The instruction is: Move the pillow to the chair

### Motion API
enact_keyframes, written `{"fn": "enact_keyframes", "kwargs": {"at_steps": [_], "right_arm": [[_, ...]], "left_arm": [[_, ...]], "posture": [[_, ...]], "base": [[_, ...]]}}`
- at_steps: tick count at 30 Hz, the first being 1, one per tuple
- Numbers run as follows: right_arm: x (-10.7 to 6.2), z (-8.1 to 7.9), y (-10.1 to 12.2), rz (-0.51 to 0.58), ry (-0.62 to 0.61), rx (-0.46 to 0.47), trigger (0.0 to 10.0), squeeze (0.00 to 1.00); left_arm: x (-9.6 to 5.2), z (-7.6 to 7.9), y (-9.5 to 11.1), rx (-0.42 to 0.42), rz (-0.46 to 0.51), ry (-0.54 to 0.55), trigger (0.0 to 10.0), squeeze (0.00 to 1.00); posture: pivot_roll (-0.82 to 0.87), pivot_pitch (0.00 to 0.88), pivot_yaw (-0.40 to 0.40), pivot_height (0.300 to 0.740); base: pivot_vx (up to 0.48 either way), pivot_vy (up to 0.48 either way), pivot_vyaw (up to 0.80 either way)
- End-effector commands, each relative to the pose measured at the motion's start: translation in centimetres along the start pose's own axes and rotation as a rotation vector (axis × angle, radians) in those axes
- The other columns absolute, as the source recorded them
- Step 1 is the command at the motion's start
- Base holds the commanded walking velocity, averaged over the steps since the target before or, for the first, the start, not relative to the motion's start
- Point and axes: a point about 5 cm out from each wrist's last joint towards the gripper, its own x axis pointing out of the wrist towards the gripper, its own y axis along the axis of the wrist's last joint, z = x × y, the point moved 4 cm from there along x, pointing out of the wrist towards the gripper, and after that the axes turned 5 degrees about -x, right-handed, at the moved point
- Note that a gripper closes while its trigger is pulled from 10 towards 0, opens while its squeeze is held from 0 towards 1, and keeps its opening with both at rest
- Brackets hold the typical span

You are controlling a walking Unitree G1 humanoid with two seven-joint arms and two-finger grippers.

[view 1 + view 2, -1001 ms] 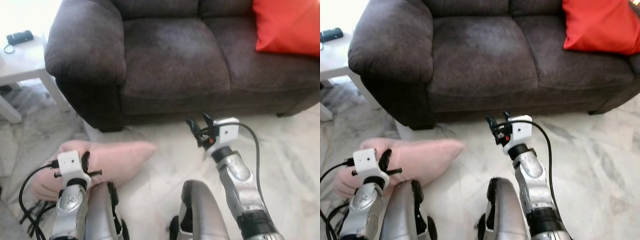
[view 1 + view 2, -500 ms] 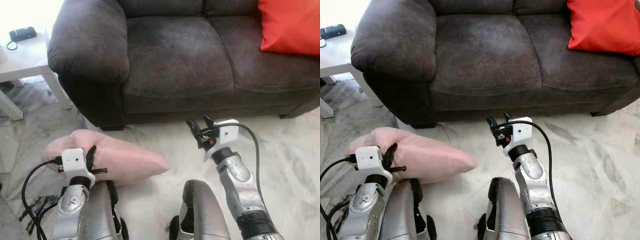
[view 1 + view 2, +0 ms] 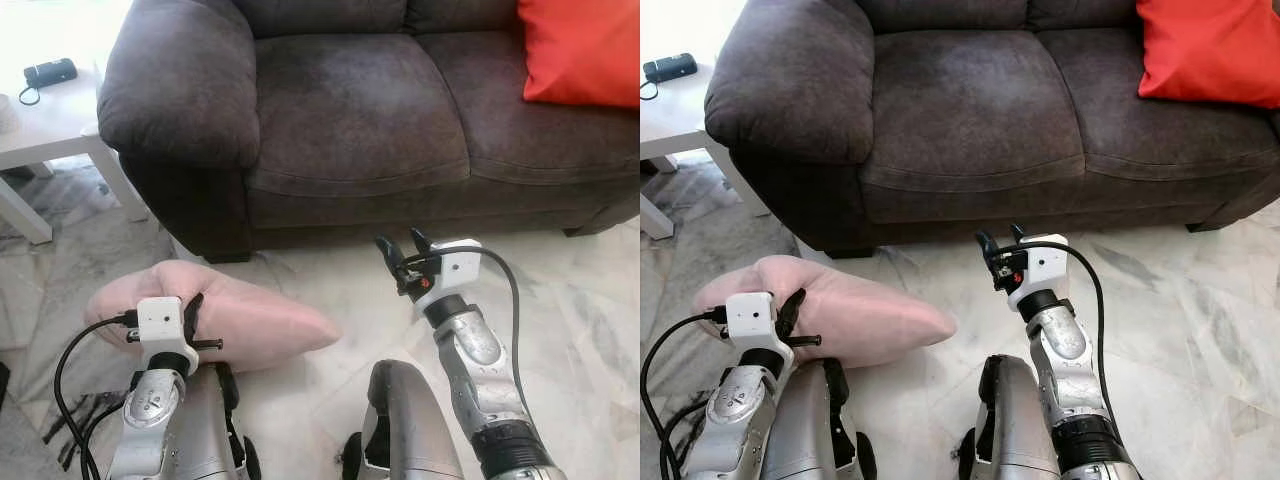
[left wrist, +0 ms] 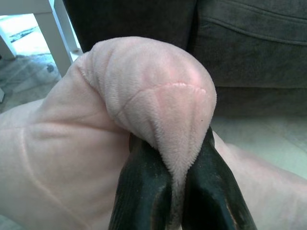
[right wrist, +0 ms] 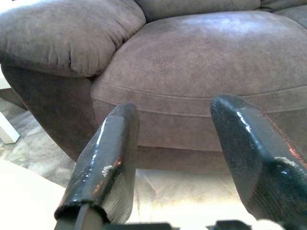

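While left gripper (image 4: 177, 191) pinches pink pillow (image 3: 250, 320), right gripper (image 3: 400, 250) gapes.

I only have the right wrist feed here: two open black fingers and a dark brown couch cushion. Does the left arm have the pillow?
Observer: Yes. The left tool is pinched shut on a fold of the pink pillow.
Operator: Is the pillow off the ground?
Observer: I cannot tell; it sits low over the marble floor, in front of the couch's left armrest.
Operator: Anything on the couch?
Observer: A red cushion at its right end.
Operator: Where's my right tool?
Observer: The right tool is open and empty, in front of the couch.
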Motion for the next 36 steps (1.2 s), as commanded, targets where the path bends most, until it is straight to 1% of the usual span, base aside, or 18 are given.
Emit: {"fn": "enact_keyframes", "kwargs": {"at_steps": [1, 4, 9, 21, 25, 27, 36], "right_arm": [[-0.1, 0.1, -0.4, -0.009, -0.012, 0.008, 10.0, 0.00], [0.0, 0.0, -0.4, -0.002, -0.014, 0.011, 10.0, 0.00], [0.1, 0.1, -0.4, 0.000, -0.017, 0.009, 10.0, 0.00], [0.3, 0.1, -0.3, 0.008, -0.024, 0.010, 10.0, 0.00], [0.3, 0.1, -0.3, 0.008, -0.024, 0.010, 10.0, 0.00], [0.3, 0.1, -0.3, 0.007, -0.023, 0.009, 10.0, 0.00], [0.2, -0.1, -0.5, 0.000, -0.022, 0.012, 10.0, 0.00]], "left_arm": [[0.3, 0.6, 2.2, 0.028, 0.082, -0.032, 10.0, 0.00], [0.5, 0.6, 2.4, 0.032, 0.086, -0.039, 10.0, 0.00], [0.7, 0.6, 2.7, 0.032, 0.093, -0.045, 10.0, 0.00], [0.9, 0.6, 3.0, 0.038, 0.098, -0.049, 10.0, 0.00], [0.9, 0.7, 3.1, 0.037, 0.101, -0.047, 10.0, 0.00], [0.9, 0.7, 3.1, 0.036, 0.101, -0.048, 10.0, 0.00], [0.7, 0.6, 3.1, 0.041, 0.096, -0.043, 10.0, 0.00]], "posture": [[0.08, 0.133, -0.028, 0.521], [0.08, 0.111, -0.021, 0.521], [0.08, 0.102, -0.018, 0.521], [0.09, 0.121, -0.016, 0.521], [0.09, 0.132, -0.020, 0.550], [0.09, 0.132, -0.020, 0.554], [0.09, 0.144, -0.019, 0.604]], "base": [[0.000, 0.000, 0.00], [0.000, 0.000, 0.00], [0.000, 0.000, 0.00], [0.000, 0.000, 0.00], [0.000, 0.000, 0.00], [0.000, 0.000, 0.00], [0.000, 0.000, 0.00]]}}
